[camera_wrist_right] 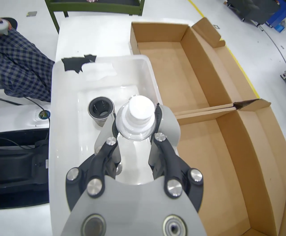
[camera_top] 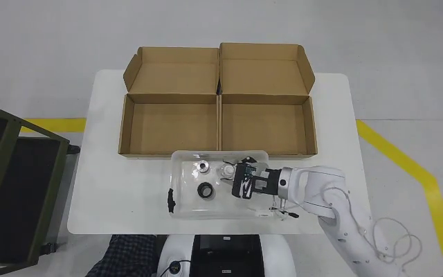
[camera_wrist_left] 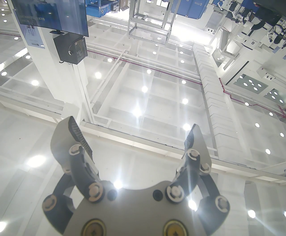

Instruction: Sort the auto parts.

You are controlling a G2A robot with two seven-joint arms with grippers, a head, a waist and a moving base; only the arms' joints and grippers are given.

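The right claw (camera_wrist_right: 136, 121) clasps the white stepped part (camera_wrist_right: 139, 111) in the clear bin (camera_wrist_right: 64, 125), which next likely needs lifting into a cardboard box (camera_wrist_right: 169, 73).

This looks like a big industrial hall set up as a robotics workshop. The white tabletop (camera_top: 111, 173) stands on a pale grey floor marked with a yellow line (camera_top: 401, 159), and a green metal cart (camera_top: 31, 194) is beside it. High above the tabletop are a gridded ceiling (camera_wrist_left: 165, 89) studded with spotlights, an aluminium frame (camera_wrist_left: 133, 17) and a hanging screen (camera_wrist_left: 49, 15).
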